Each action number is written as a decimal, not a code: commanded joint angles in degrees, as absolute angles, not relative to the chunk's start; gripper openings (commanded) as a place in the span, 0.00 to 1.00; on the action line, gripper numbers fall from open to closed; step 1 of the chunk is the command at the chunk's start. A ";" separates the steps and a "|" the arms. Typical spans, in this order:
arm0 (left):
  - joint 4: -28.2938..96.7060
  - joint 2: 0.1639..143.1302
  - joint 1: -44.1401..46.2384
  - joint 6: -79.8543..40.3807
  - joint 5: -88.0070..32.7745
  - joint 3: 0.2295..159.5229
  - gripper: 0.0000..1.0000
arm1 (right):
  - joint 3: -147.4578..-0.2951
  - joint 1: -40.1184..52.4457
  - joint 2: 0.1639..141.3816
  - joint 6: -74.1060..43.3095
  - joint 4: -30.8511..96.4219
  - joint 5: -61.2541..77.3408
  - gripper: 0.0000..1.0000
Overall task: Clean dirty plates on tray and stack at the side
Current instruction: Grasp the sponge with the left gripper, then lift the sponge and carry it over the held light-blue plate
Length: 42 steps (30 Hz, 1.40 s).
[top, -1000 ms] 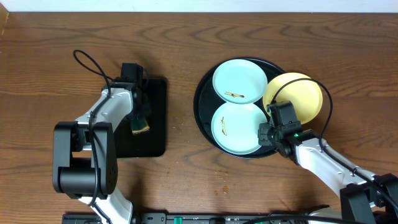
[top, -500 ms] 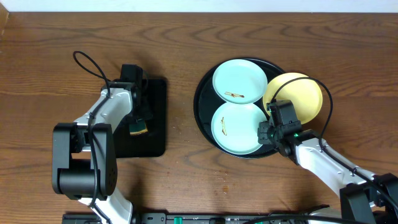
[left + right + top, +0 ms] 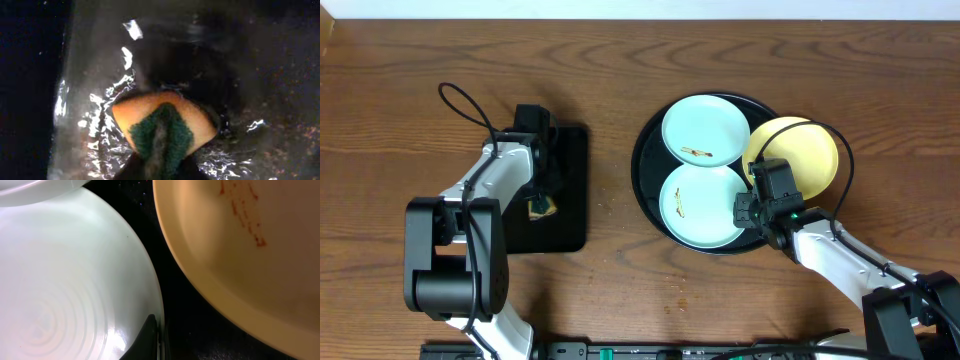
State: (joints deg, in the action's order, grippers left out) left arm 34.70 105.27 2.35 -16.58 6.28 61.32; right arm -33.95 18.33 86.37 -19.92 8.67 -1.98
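On the round black tray [image 3: 644, 170] lie two pale blue plates, a far one [image 3: 705, 128] and a near one [image 3: 698, 205], both with brown specks. A pale yellow plate [image 3: 800, 155] rests over the tray's right rim. My right gripper [image 3: 746, 212] is shut on the near blue plate's right edge. In the right wrist view its dark finger [image 3: 146, 340] presses that plate [image 3: 65, 290] at the rim, beside the yellow plate [image 3: 250, 245] with reddish smears. My left gripper [image 3: 542, 203] is shut on a yellow sponge [image 3: 165, 122] with a green scrub face.
The sponge sits over a small rectangular black tray [image 3: 570, 190] at the left, whose wet glossy floor [image 3: 90, 115] fills the left wrist view. Bare wooden table [image 3: 610, 90] separates the two trays. A black cable [image 3: 460, 100] loops behind the left arm.
My left gripper has closed on the sponge, squeezing it narrower. My right gripper has pinched the near blue plate's rim. Neither arm has shifted much.
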 commanded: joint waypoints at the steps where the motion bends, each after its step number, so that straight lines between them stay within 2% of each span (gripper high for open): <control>1: 36.97 105.36 2.15 -16.60 6.70 61.19 0.08 | -33.30 18.39 87.37 -19.22 9.15 -2.52 0.01; 13: 41.32 81.43 2.22 -16.60 6.52 63.00 0.07 | -33.30 18.46 87.35 -19.22 9.19 -2.50 0.01; 19: 41.08 74.02 2.22 -16.60 6.70 62.96 0.08 | -33.30 18.44 87.35 -19.22 9.50 -2.50 0.02; 25: 39.77 72.58 2.22 -16.58 6.74 61.47 0.08 | -33.30 18.55 87.35 -19.22 9.19 -1.58 0.20; 28: 37.60 72.60 2.22 -16.60 6.72 59.68 0.07 | -33.30 18.55 87.35 -19.20 9.28 -1.41 0.25; 42: 36.12 72.71 2.22 -14.92 2.94 59.22 0.08 | -33.30 18.57 87.35 -19.22 9.17 -1.39 0.29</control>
